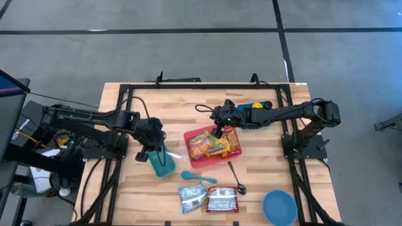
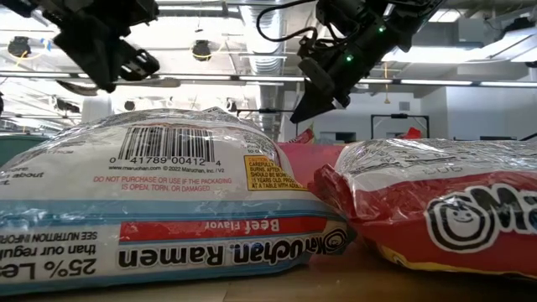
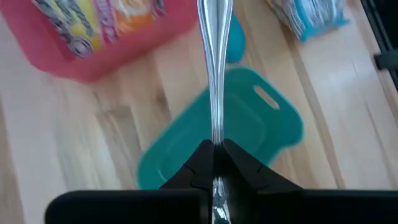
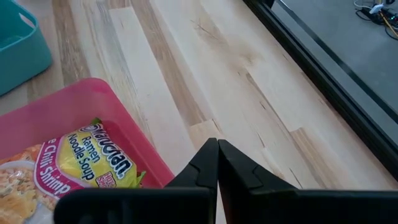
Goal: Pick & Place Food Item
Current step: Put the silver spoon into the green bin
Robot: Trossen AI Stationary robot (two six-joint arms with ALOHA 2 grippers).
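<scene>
High view, left gripper (image 1: pixel 152 148): clamped on a metal utensil (image 3: pixel 214 68) above the teal bin (image 1: pixel 162 162);
Right gripper (image 1: pixel 217 130): fingers closed, empty, over the red tray (image 1: pixel 213 160) of ramen packets (image 1: pixel 213 144).

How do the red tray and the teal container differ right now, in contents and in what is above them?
The red tray holds ramen packets; the teal container shows no food in it. The right gripper, shut and holding nothing, hangs over the red tray's edge; the left gripper, shut on a metal utensil, hangs over the teal container. Both are shallow plastic bins resting on the wooden table.
</scene>
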